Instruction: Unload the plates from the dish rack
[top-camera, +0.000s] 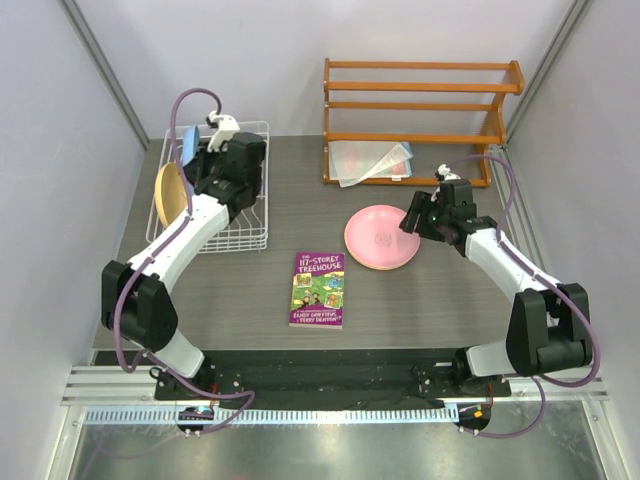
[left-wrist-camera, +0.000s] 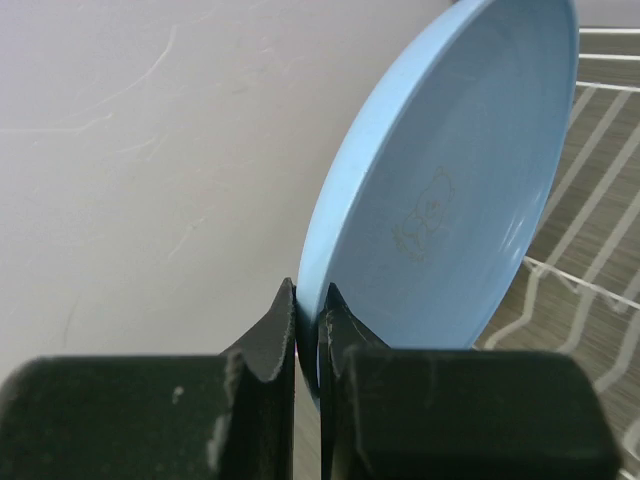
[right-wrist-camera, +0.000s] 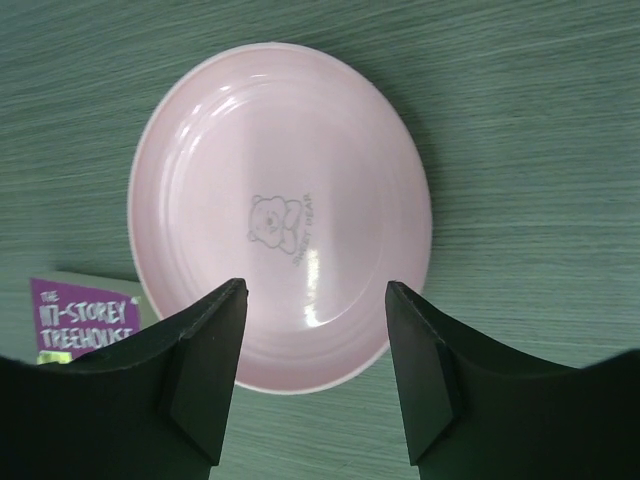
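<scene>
Left gripper (left-wrist-camera: 308, 305) clamps the rim of the blue plate (left-wrist-camera: 450, 190), upright on edge above the rack (top-camera: 250, 238), far left. Right gripper (right-wrist-camera: 315, 292) hangs open over the pink plate (right-wrist-camera: 280, 180), flat at right.

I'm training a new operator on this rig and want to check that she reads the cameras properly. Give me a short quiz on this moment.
1. True or false: the pink plate lies flat on the table, outside the dish rack.
2. The left hand is shut on the rim of which plate?
A. the pink plate
B. the light blue plate
C. a green plate
3. Fill in: the right hand, above the pink plate, is ___ (open or shut).
Key: 1 true; 2 B; 3 open.
</scene>
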